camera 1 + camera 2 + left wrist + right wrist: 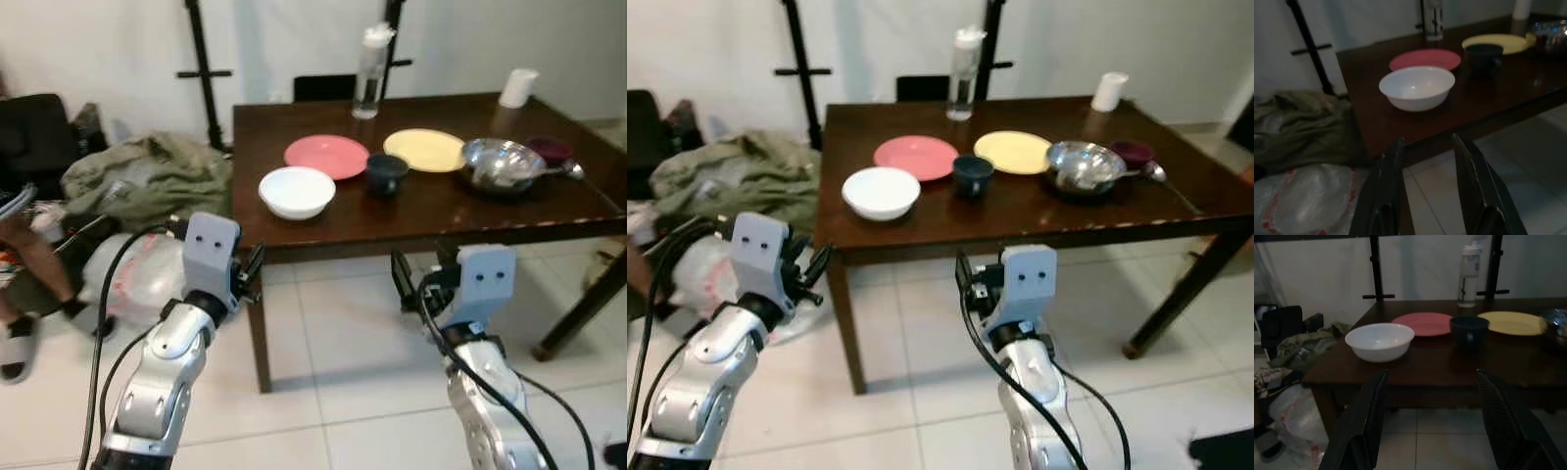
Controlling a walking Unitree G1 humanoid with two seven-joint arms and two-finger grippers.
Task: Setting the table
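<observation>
A dark wooden table (323,230) stands in front of me. On it are a white bowl (297,191), a pink plate (326,156), a dark cup (386,173), a yellow plate (424,149), a steel bowl (500,163) with a spoon beside it, and a small maroon bowl (551,149). My left gripper (1427,142) is held open below the table's near left corner, facing the white bowl (1417,88). My right gripper (1432,377) is open too, just short of the front edge, with nothing between its fingers.
A clear bottle (369,73) and a white cup (517,87) stand at the table's far side, with a dark chair (323,86) behind. On the floor to the left lie a green cloth heap (147,176) and a plastic bag (137,274). A person's sandalled foot (18,343) is at the far left.
</observation>
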